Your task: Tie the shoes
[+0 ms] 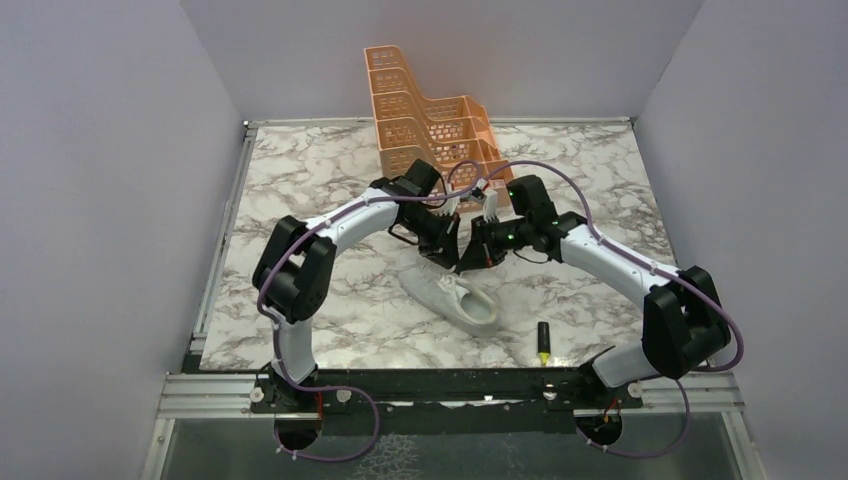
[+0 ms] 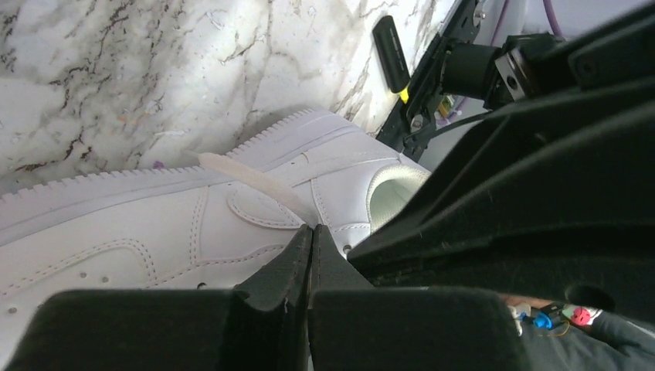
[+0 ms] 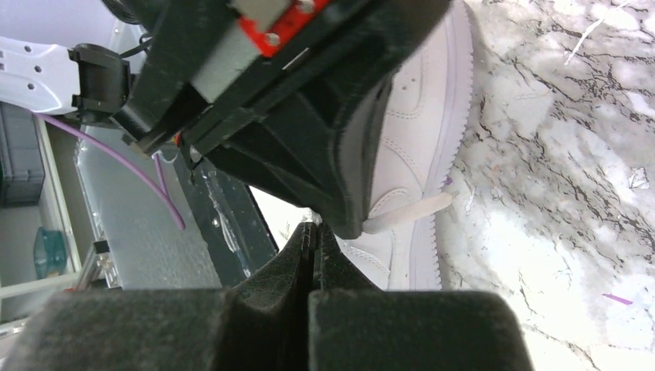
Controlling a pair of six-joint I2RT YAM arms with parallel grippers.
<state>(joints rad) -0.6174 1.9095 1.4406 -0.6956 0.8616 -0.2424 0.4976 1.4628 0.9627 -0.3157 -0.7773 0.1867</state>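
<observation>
no readable text, labels or numbers anywhere.

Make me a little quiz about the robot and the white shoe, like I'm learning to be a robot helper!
1. True or false: the white sneaker lies inside the orange rack.
2. What is the left pincer shut on? A) a sock B) a white lace C) a spoon
3. Fill in: the black marker lies on the marble table nearest the ___ arm's base.
Key: 1 false, it lies on the table in front of the rack. 2 B. 3 right.
</observation>
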